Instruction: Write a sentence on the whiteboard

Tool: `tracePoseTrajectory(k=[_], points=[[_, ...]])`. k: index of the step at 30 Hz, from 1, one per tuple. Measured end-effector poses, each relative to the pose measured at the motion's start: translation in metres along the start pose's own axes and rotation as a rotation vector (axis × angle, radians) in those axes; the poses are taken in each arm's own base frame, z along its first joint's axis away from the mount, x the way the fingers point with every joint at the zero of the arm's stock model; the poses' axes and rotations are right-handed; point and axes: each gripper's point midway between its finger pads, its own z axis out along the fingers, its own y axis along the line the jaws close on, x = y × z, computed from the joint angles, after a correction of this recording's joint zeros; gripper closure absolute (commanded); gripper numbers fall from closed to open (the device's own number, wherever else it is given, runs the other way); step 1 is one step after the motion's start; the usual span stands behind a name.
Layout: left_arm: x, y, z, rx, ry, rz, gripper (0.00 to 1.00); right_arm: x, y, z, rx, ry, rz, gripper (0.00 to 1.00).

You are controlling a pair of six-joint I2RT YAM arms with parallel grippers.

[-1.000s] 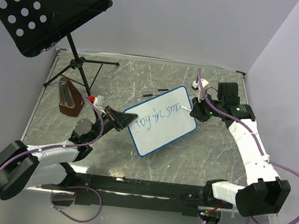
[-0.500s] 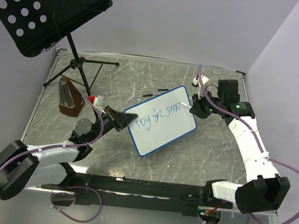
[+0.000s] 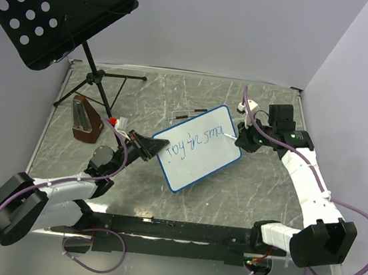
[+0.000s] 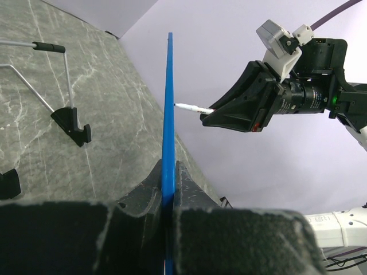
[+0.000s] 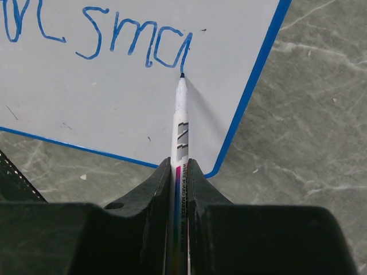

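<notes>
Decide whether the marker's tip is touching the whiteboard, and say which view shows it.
Touching. In the left wrist view the whiteboard is edge-on and the marker tip meets its face with no gap.

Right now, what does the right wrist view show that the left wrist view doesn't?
Right wrist only: the whiteboard face-on with the sentence in blue, and the marker tip at the end of the last stroke. Left wrist only: the board edge-on, clamped in the left pincer, the right pincer seen from outside, and a black stand foot. Both: board, marker, marble table.
</notes>
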Motion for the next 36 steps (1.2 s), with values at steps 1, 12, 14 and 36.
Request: tracePoseTrajectory(k=[1, 12, 14, 36], points=[[0.0, 0.0, 0.0, 0.0, 0.0, 0.0, 0.99, 0.0, -0.001, 0.0, 0.002, 0.0, 0.002, 1.0], [0.0, -0.001, 0.0, 0.004, 0.002, -0.002, 0.99, -0.012, -0.008, -0.007, 0.024, -0.027, -0.001, 1.0], [0.0, -0.001, 0.0, 0.004, 0.002, -0.002, 0.99, -0.024, -0.01, -0.011, 0.032, -0.054, -0.013, 1.0], [0.0, -0.001, 0.0, 0.004, 0.004, -0.001, 0.99, -0.041, -0.024, 0.001, 0.027, -0.071, -0.001, 1.0]])
